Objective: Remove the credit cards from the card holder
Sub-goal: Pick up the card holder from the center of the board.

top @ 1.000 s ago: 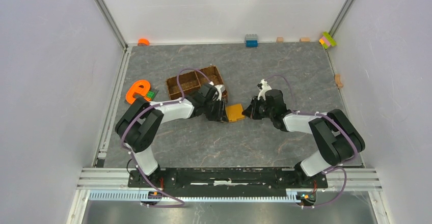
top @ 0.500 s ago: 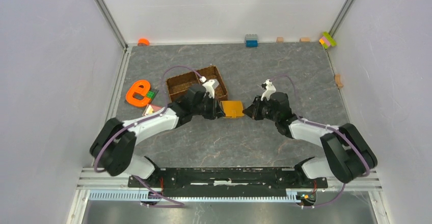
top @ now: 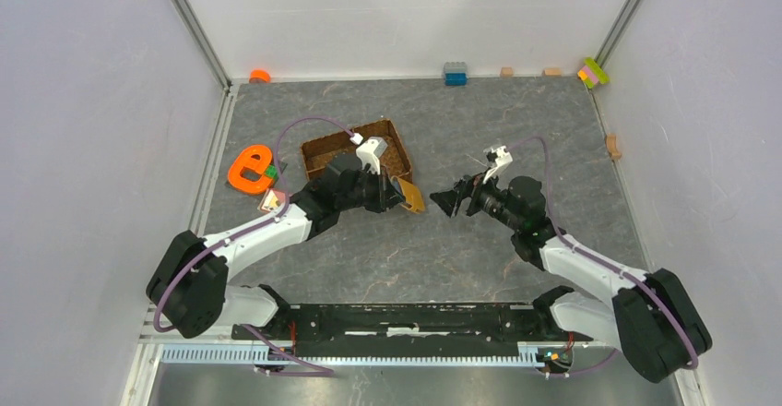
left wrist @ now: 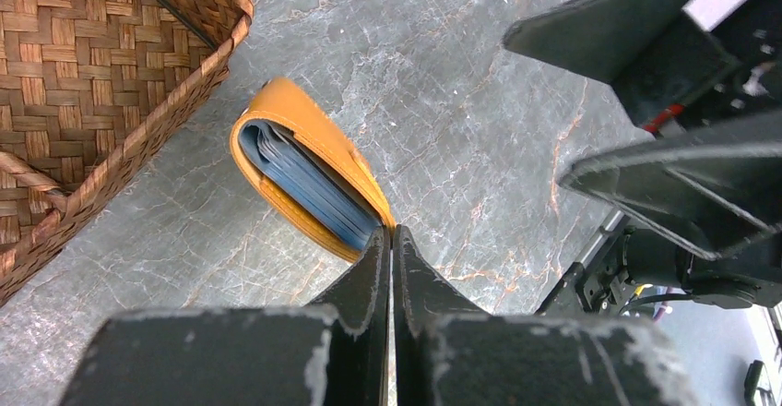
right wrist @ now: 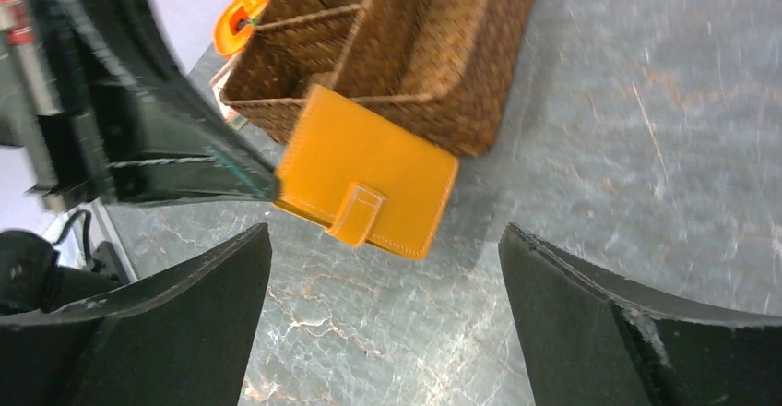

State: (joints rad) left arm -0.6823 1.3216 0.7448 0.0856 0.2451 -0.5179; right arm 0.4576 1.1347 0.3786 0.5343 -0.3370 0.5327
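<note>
The orange card holder [top: 412, 197] hangs tilted above the table, folded closed. My left gripper [top: 395, 194] is shut on one edge of it. In the left wrist view the pinched jaws [left wrist: 391, 235] hold the orange cover [left wrist: 313, 134], and blue-grey layered lining [left wrist: 295, 180] shows between the covers. The credit cards are hidden inside. My right gripper [top: 449, 200] stands wide open a short way to the holder's right, holding nothing. In the right wrist view the card holder [right wrist: 369, 171] faces me with its snap tab [right wrist: 357, 214] down, beyond my open gripper [right wrist: 385, 231].
A brown woven divided tray [top: 318, 152] stands just behind the left gripper. An orange e-shaped toy [top: 247, 168] lies to its left. A blue brick [top: 455, 74] and coloured bricks [top: 594, 72] sit along the back wall.
The right gripper has opened wide and risen. The left gripper has closed on the card holder, lifting and tilting it toward the tray.
</note>
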